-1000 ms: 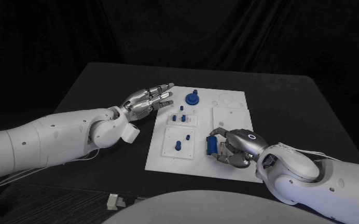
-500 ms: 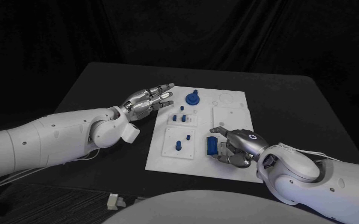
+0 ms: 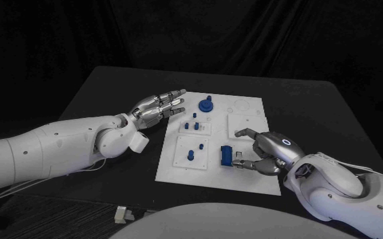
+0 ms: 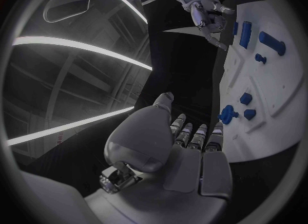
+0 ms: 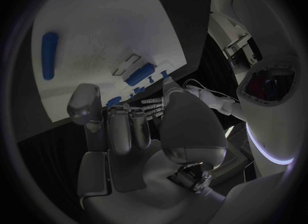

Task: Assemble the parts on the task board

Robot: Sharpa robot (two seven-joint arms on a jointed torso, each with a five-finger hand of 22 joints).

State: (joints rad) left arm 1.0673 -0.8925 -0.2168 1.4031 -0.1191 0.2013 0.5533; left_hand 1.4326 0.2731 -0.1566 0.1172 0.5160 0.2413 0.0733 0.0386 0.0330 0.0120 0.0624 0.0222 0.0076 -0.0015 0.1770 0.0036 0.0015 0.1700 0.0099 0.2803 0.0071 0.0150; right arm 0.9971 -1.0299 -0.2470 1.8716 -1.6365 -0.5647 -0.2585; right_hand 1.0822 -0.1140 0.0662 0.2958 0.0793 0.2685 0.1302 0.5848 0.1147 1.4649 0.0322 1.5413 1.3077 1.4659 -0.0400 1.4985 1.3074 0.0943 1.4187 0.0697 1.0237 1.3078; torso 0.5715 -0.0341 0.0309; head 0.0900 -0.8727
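The white task board (image 3: 247, 181) lies mid-table. A blue bar (image 3: 227, 155) lies on its near part, also seen as the blue bar (image 5: 49, 54) apart from my fingers. My right hand (image 3: 267, 150) hovers just right of the bar, fingers apart and holding nothing, with one fingertip close beside it. A blue knob (image 3: 206, 105) stands at the board's far end, and small blue pegs (image 3: 191, 124) stand in the middle block. My left hand (image 3: 160, 106) hangs flat and open at the board's far left edge, seen as my left hand (image 4: 186, 152) near the blue knob (image 4: 228, 114).
Two more blue pegs (image 3: 191, 154) stand in a raised white block left of the bar. A raised white square (image 3: 246, 124) sits on the board's right side. Black table (image 3: 104, 100) surrounds the board; a small pale item (image 3: 119, 214) lies off its front left.
My right hand has let go of the blue bar and drawn back to the right. The bar now lies on the board. My left hand has not moved.
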